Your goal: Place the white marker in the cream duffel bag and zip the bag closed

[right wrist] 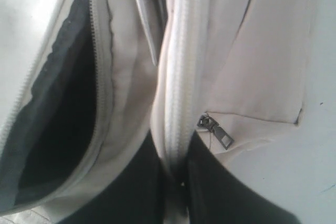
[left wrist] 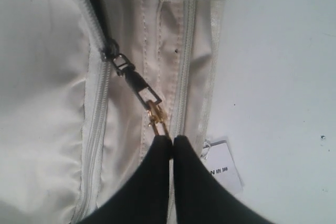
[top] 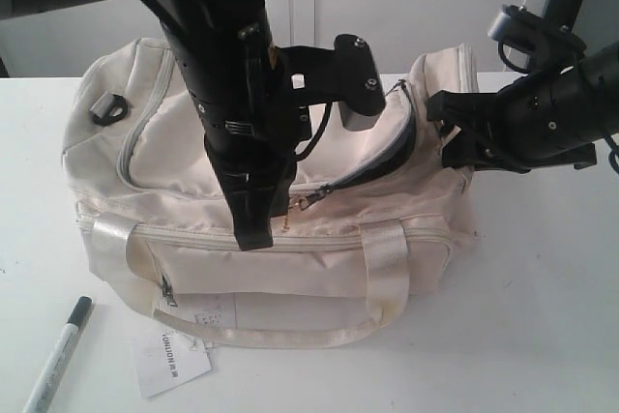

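Two tools, both clamped: the left tool [left wrist: 172, 141] pinches the zipper pull [left wrist: 137, 85], and the right tool [right wrist: 176, 174] pinches a zippered ridge of the cream duffel bag [top: 179, 147], whose top gapes partly open. The white marker [top: 58, 355] lies on the desk [top: 542, 316] outside the bag, near its paper tag [top: 169, 360]

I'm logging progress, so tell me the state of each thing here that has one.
cream duffel bag: top zipper partly open, dark lining showing.
white marker: capped, lying on the table outside the bag.
left hand: shut on the zipper pull.
right hand: shut on the bag's end seam.
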`<state>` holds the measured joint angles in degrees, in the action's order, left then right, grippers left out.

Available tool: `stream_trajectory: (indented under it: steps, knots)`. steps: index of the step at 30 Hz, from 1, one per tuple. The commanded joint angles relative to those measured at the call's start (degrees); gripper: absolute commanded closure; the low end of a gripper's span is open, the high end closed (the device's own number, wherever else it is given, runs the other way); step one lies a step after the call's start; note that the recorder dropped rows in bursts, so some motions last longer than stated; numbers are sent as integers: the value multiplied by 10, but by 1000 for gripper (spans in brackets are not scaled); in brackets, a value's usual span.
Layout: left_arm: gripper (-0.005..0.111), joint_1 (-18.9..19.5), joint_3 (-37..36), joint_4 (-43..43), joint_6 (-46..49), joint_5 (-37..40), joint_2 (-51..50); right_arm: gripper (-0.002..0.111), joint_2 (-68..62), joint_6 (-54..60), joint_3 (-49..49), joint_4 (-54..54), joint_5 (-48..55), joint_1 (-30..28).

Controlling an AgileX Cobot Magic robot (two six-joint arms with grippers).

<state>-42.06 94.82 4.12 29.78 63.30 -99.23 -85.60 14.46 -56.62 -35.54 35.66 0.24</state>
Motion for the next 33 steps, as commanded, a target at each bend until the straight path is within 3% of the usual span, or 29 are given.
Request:
stream_trajectory:
  steps: [1, 6, 13, 16, 23, 33]
  knots:
    - [107, -3, -1, -4, -18, 26, 8, 108, -1, 7, 1, 17, -22, -2]
    - [107, -3, -1, -4, -20, 15, 8, 98, -1, 7, 1, 19, -10, -2]
    - [107, -3, -1, -4, -20, 13, 8, 60, 12, -8, 0, 19, 0, -2]
    - [107, -3, -1, -4, -20, 9, 8, 49, 34, -8, -5, 32, 17, -2]
    - [107, -3, -1, -5, -30, -10, 8, 48, 99, -52, -33, 85, 45, -2]
    - [107, -3, -1, -6, -39, -33, 8, 48, 89, -50, -48, -53, 60, -2]
